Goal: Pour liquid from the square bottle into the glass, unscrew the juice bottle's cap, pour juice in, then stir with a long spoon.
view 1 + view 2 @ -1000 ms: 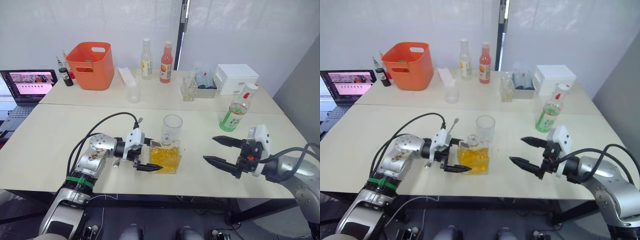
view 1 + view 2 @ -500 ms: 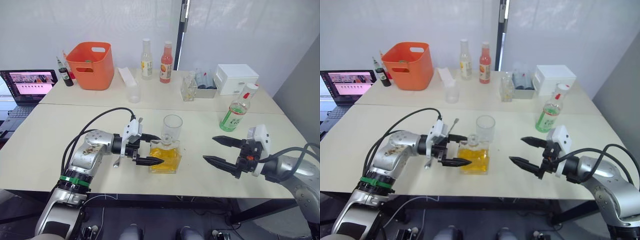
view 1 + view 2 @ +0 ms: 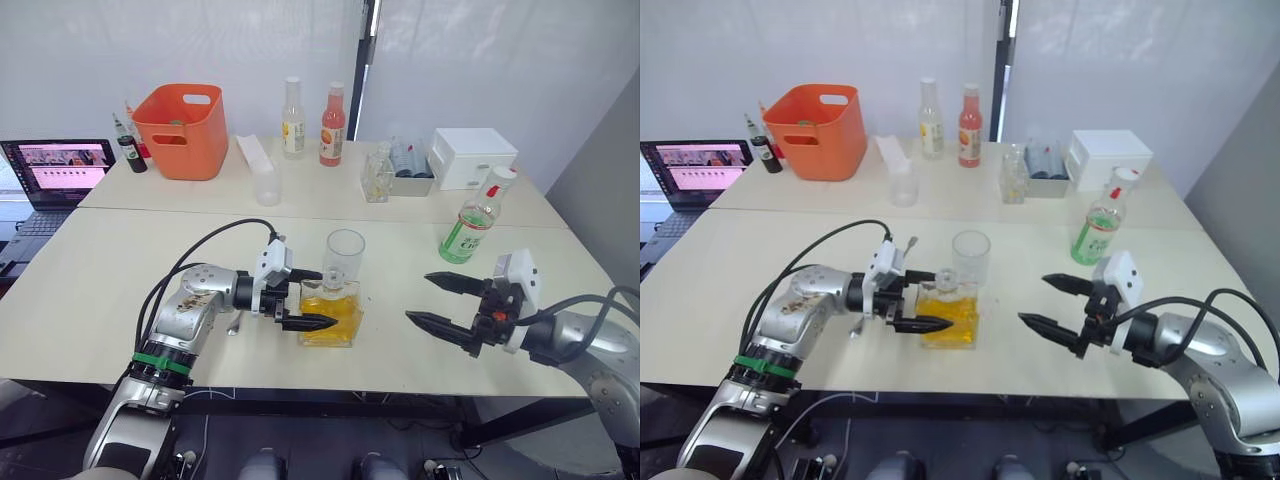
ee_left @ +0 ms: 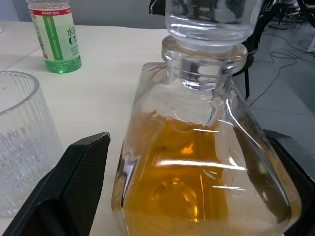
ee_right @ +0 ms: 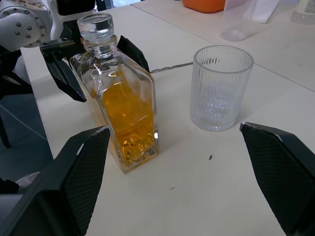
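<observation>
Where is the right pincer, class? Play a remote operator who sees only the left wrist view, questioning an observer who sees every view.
Observer: The right pincer hovers open to the right of the square bottle, not touching it.
Operator: Where is the spoon?
Observer: The long spoon lies flat on the table, on the far side of the left pincer.
Operator: Any juice nearby?
Observer: A capped red-orange bottle stands on the far table.

L gripper [image 3: 304, 299] moved up — jaws now straddling square bottle [image 3: 333, 314], open, one each side.
</observation>
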